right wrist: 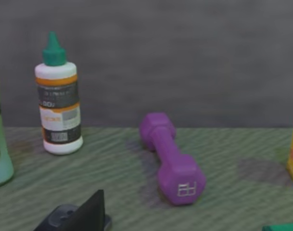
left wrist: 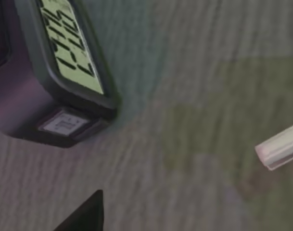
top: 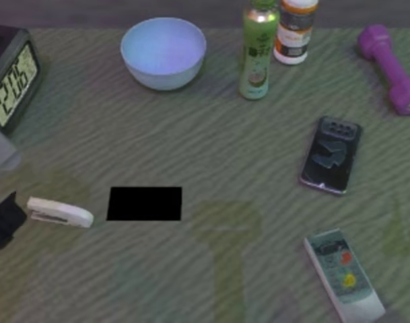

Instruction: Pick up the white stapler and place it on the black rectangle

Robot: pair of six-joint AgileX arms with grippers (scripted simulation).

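The white stapler [top: 60, 212] lies flat near the table's left edge, its rounded end toward the black rectangle [top: 144, 204] a short gap to its right. My left gripper [top: 8, 217] is at the far left edge, just left of the stapler's square end, open and holding nothing. The left wrist view shows one dark fingertip [left wrist: 86, 216] and the stapler's end [left wrist: 280, 147] farther off. My right arm is out of the top view. Its wrist view shows one dark fingertip [right wrist: 91, 211], set well to one side, with nothing held.
A black digital clock [top: 11, 75] stands at the far left, close behind my left gripper. A pale bowl [top: 163, 52], green bottle [top: 258, 57], white bottle [top: 295, 30] and purple dumbbell [top: 392, 67] line the back. A phone [top: 331, 155] and remote [top: 344, 272] lie right.
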